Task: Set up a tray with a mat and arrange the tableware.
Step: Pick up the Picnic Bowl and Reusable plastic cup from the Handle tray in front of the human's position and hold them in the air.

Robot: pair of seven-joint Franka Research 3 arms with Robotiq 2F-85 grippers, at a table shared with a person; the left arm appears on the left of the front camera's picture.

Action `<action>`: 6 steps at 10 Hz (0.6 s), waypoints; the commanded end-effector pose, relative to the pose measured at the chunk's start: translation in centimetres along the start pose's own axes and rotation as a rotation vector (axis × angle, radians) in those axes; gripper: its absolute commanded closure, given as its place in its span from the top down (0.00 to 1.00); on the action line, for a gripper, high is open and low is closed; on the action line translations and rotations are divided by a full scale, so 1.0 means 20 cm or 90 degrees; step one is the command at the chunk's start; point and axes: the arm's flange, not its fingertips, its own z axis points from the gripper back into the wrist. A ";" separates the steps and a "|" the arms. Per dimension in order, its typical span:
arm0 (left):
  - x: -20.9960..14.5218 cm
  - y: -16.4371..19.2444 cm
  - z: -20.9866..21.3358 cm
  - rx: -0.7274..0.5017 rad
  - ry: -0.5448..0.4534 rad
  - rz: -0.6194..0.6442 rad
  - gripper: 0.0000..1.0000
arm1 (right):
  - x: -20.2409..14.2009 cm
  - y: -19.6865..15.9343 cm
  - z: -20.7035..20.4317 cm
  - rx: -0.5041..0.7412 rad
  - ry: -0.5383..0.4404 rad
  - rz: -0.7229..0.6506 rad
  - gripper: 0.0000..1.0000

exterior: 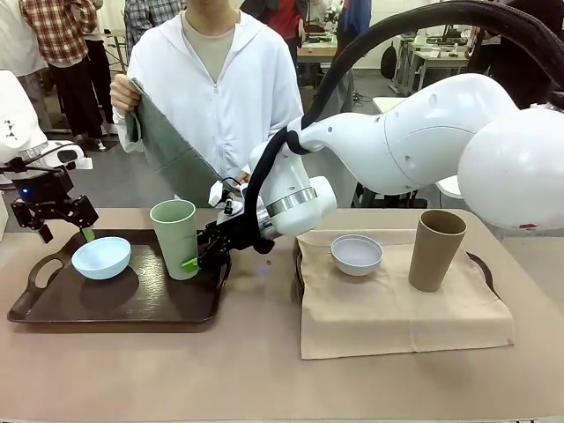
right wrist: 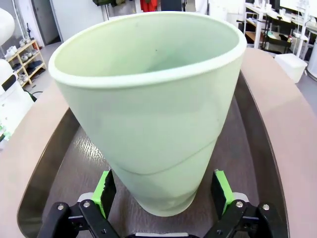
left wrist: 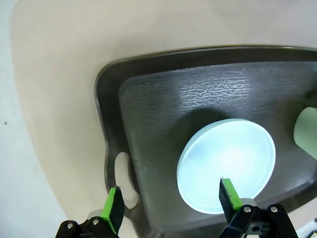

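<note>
The right claw [right wrist: 162, 173] stands wide open on the dark tray [exterior: 53, 308], its green pads either side of the upright pale green tumbler's [right wrist: 148, 99] base, gripping nothing. The left claw [left wrist: 171, 184], equally wide and empty, hangs above the light blue bowl [exterior: 101, 257] on the same tray. The white bowl [exterior: 357, 254] and tan-brown tumbler [exterior: 436, 249] sit on the beige mat [exterior: 397, 317].

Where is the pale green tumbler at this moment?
Front view, left side: the pale green tumbler stands upright on the dark tray, just right of the light blue bowl, its base between the right pincer's open fingers.
</note>
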 end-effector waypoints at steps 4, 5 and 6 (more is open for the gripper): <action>0.03 -0.01 -0.10 0.010 0.045 0.008 1.00 | 0.01 -0.05 -0.11 0.010 -0.002 0.019 1.00; 0.04 -0.01 -0.13 0.013 0.055 0.010 1.00 | 0.01 -0.06 -0.13 0.014 -0.001 0.017 1.00; 0.04 -0.02 -0.15 0.022 0.057 0.011 1.00 | 0.01 -0.06 -0.14 0.018 0.000 0.016 1.00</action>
